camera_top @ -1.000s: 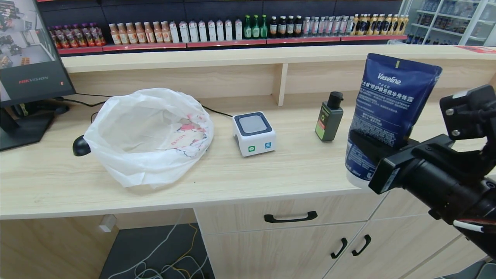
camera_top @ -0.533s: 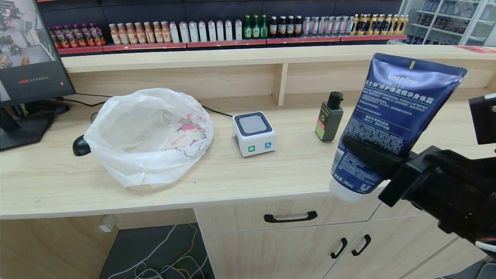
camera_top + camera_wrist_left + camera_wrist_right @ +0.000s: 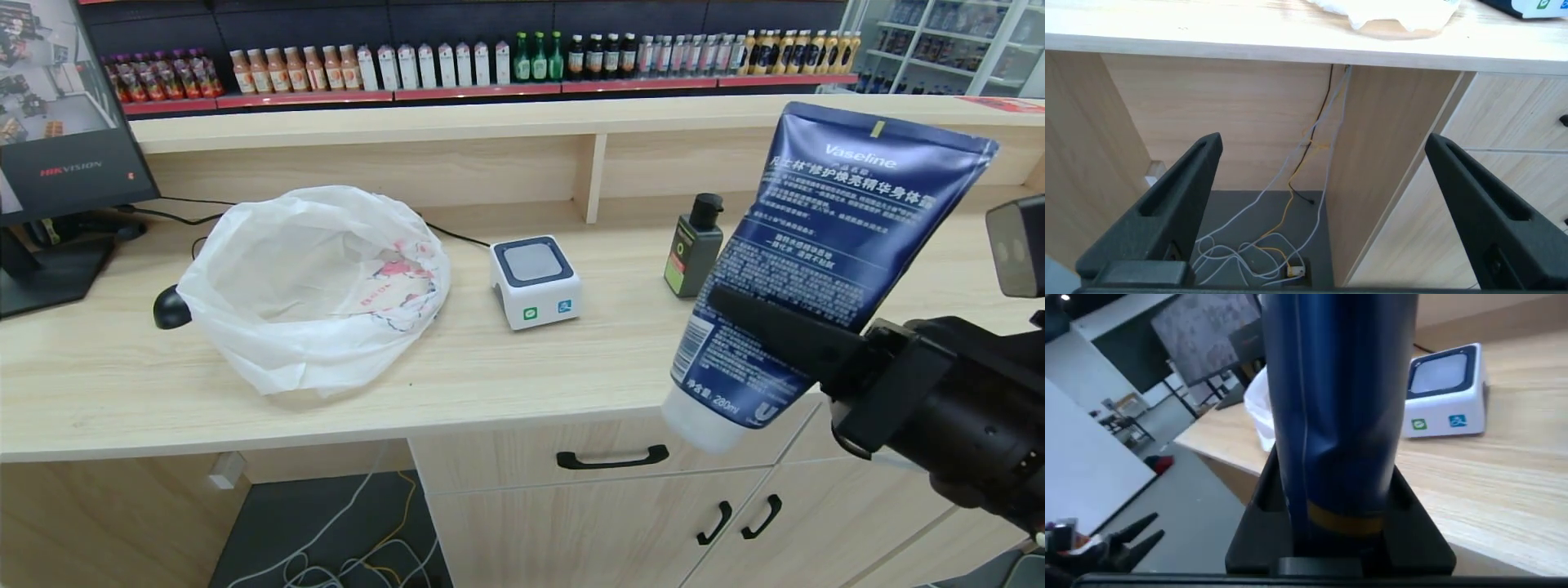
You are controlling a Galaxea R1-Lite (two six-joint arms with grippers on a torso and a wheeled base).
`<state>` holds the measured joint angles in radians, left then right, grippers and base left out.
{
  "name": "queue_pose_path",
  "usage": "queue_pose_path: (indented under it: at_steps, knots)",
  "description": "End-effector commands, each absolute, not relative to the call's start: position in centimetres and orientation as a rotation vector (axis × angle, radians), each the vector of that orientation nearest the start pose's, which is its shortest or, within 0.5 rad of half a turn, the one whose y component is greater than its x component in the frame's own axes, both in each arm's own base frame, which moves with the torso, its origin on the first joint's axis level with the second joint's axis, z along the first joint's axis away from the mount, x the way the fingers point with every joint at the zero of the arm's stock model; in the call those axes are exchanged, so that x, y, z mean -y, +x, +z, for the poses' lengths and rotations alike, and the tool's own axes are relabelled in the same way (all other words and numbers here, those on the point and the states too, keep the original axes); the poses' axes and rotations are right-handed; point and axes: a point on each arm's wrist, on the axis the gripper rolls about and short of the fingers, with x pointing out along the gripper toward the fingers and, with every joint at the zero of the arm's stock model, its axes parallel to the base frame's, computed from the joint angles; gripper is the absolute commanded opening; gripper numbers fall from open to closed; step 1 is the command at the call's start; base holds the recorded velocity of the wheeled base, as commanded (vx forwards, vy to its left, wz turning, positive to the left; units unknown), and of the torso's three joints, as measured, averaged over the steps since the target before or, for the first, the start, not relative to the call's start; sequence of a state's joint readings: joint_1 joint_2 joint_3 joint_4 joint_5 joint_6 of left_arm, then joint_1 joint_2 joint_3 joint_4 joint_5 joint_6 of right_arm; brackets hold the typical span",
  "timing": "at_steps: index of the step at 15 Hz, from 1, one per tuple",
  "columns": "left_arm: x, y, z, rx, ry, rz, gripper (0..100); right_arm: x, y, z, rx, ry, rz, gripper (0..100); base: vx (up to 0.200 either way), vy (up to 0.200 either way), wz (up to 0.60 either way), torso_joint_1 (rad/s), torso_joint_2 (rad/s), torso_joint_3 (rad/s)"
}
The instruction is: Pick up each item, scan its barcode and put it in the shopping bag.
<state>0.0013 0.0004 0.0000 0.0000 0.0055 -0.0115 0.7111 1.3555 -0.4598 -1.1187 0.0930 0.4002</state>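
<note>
Pinching one tube [image 3: 833, 229], the right hand [image 3: 775, 331] hovers; left hand [image 3: 1323, 155] spread; one scanner [image 3: 535, 280], one bag [image 3: 310, 286].

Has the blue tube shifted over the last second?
Yes. The blue tube in the right pincer tilted, its cap end swinging left, toward the pump bottle.

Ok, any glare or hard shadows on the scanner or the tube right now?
Head view: even light, no glare on the scanner, only a soft shadow beneath the shopping bag. Right wrist view: the blue tube shows a faint sheen; scanner window pale, not blown out.
</note>
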Motion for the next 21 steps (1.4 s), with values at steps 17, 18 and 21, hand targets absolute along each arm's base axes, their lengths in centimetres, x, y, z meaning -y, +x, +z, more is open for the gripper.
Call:
queue_pose_path:
  at_steps: [17,18,21]
  knots:
    - [0.0,-2.3,7.5,0.0,-0.012,0.008,100,-19.6,14.8,22.0,0.068,0.71,1.258,0,0.0,0.0,0.0,0.0,0.0,0.0]
    - [0.0,-2.3,7.5,0.0,-0.012,0.008,100,-19.8,14.9,22.5,0.073,0.739,1.268,0,0.0,0.0,0.0,0.0,0.0,0.0]
    - [0.0,-2.3,7.5,0.0,-0.012,0.008,100,-19.6,14.7,23.0,0.066,0.783,1.279,0,0.0,0.0,0.0,0.0,0.0,0.0]
